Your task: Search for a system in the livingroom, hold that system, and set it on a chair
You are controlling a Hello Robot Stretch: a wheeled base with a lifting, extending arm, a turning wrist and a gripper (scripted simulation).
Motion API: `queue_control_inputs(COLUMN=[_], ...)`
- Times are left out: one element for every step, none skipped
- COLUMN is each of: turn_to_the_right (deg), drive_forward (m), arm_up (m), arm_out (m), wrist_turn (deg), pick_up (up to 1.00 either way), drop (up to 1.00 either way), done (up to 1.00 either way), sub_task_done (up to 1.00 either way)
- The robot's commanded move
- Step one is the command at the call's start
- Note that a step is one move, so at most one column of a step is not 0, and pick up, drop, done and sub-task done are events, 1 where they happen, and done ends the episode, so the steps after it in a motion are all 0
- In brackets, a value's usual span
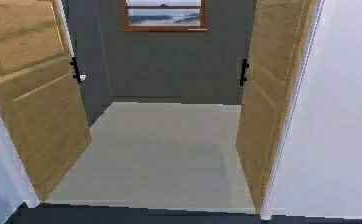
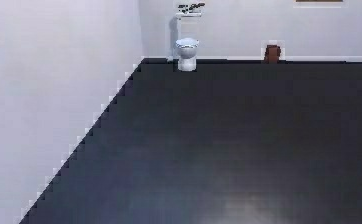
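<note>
standing here, i'd judge this to be the search step, with pick-up and chair both yet to come

ahead, two wooden doors stand swung wide, the left door [image 1: 34, 90] and the right door [image 1: 274, 95], each with a dark handle on its inner edge. between them a pale floor [image 1: 159, 150] runs back to a grey wall [image 1: 164, 65], with a window [image 1: 165, 15] high on it

out to the arm's side, a dark floor [image 2: 219, 150] stretches to a white wall [image 2: 49, 80]. a toilet [image 2: 187, 50] stands against the far wall near the corner, and a small brown thing [image 2: 273, 52] sits low by the same wall, well apart from it; what that is i cannot make out

where the system lies i cannot tell, so neither its direction from the hand nor its long axis can be judged. a toilet suggests this is no livingroom, and the gap between the doors looks the likeliest way on; the base would need to go through squarely, since the door edges sit close on both sides

as for the hand, i cannot tell its state from here
</note>
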Motion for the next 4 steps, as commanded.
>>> queue_control_inputs(turn_to_the_right=[0.0,3.0,0.0,0.0], drive_forward=[0.85,0.00,1.00,0.80], arm_up=[0.00,0.00,0.00,0.00], arm_out=[0.00,0.00,0.00,0.00], wrist_turn=[0.0,0.0,0.0,0.0], pick_up=[0.00,0.00,0.00,0.00], drop=[0.00,0.00,0.00,0.00], done=[0.00,0.00,0.00,0.00], sub_task_done=[0.00,0.00,0.00,0.00])
